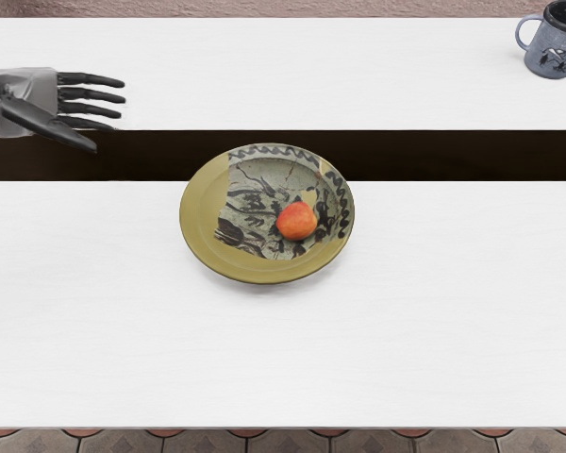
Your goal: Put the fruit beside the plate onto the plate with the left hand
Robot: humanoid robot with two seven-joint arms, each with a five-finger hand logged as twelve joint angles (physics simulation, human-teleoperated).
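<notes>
Only the head view to go on here. The left robot hand comes in from the left edge, up around 10 o'clock in the picture. It hangs over the far strip of desk, just above the dark gap. Its fingers are stretched out flat and point toward 3 o'clock, with the thumb angled down toward 4 o'clock. So the robot hand is released, with nothing in it. No right arm shows anywhere.

The fruit isn't next to the plate, it's sitting on it, a bit off centre toward the plate's 4 o'clock side. It's a reddish-orange ball with a yellowish patch on its upper right. It looks pretty much round, so there's no real long axis to line up with. The plate itself sits on the near part of the desk, its far rim poking out over the gap.

From the robot hand, the fruit lies off at roughly 4 o'clock, well apart, with the plate's far-left rim between them. Since the left is the only hand around, it's the nearer one by default. Going by how things lie, the placing looks done, and the robot hand only needs to keep clear.

There's also a blue-grey mug way off at 2 o'clock, which has nothing to do with any of this.
</notes>
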